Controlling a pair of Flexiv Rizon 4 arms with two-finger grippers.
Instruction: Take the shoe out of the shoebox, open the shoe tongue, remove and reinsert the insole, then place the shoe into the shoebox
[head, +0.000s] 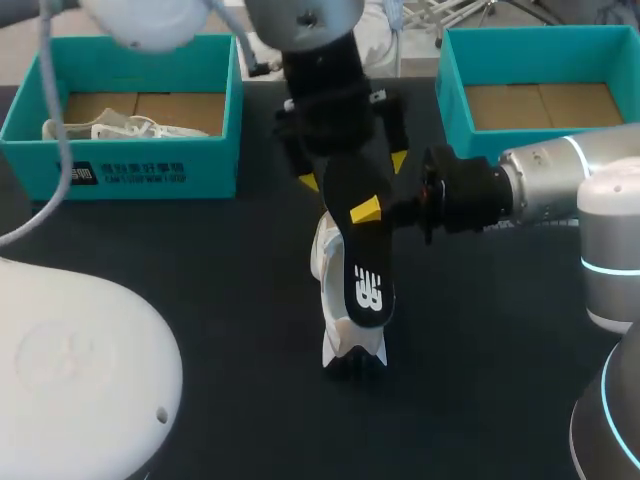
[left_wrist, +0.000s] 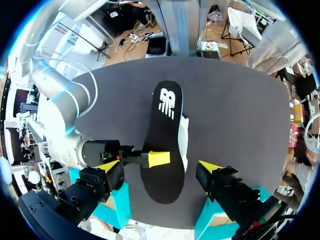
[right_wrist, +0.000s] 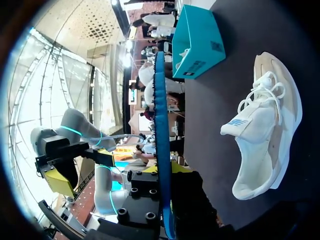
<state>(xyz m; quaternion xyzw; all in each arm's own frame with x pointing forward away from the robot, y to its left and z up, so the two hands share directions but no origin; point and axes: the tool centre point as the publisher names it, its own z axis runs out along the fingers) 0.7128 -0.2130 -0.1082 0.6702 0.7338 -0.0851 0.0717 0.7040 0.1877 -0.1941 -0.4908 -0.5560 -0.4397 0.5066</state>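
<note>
Shoe (head: 345, 335) is resting unheld on counter (head: 200, 260), just below insole (head: 360, 250). Right end effector (head: 365, 212) is pinching insole mid-length. Left end effector (head: 352, 172) is standing wide open astride it, gripping nothing. Risk: with nothing bracing the shoe, reinsertion is likely pushing it away or buckling the insole.

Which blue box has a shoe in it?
The left box: a white shoe lies inside it. The right box shows only its bare brown bottom.
</note>
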